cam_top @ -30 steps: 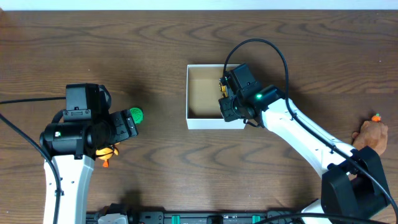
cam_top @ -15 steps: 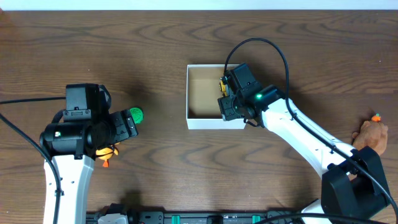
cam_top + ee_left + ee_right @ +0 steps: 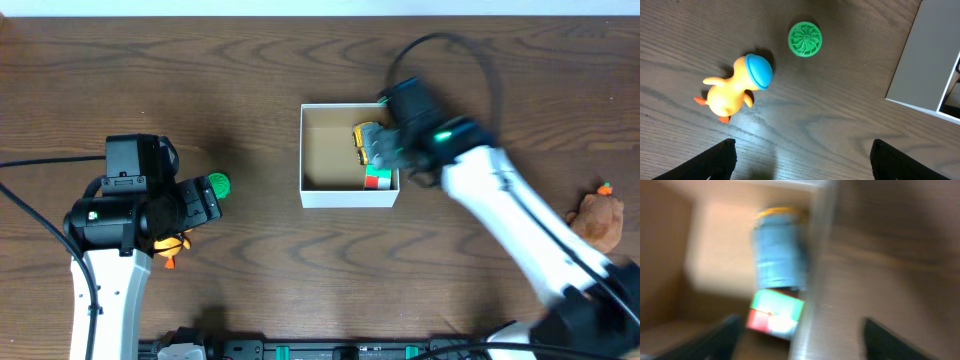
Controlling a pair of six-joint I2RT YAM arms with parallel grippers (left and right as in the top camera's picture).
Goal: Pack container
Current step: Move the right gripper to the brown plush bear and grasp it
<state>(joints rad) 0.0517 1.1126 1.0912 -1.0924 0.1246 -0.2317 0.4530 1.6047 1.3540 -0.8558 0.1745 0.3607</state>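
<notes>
Nearest the robot's edge of the table [image 3: 300,300], a yellow duck [image 3: 732,90] with a blue top lies under the left arm. The overhead view shows only an orange sliver of it, while the left wrist view shows it whole. In that wrist view the left gripper [image 3: 803,150] hangs over bare wood at the duck's 5 o'clock, its two fingers [image 3: 715,160] spread wide with nothing between them. At the duck's 1 o'clock, apart from it, lies a green disc [image 3: 805,38] with a pinwheel face. At the table's 3 o'clock edge sits a brown plush toy [image 3: 597,218], which only the overhead view catches.

Farther out, near the middle of the table, stands the container [image 3: 350,196], with white walls and a brown floor. The left wrist view catches only one outer wall and a sliver of the inside of it, at 2 o'clock. Two toys lie inside against its 3 o'clock wall: a grey-blue and yellow toy car [image 3: 367,138] and, just beside it at 6 o'clock, a red and green block [image 3: 377,180]. The right arm is smeared in the overhead view, so its fingers cannot be read there. The right wrist view, blurred too, shows the right gripper [image 3: 802,322] above that same wall, fingers wide apart and empty, with the car and block below.
</notes>
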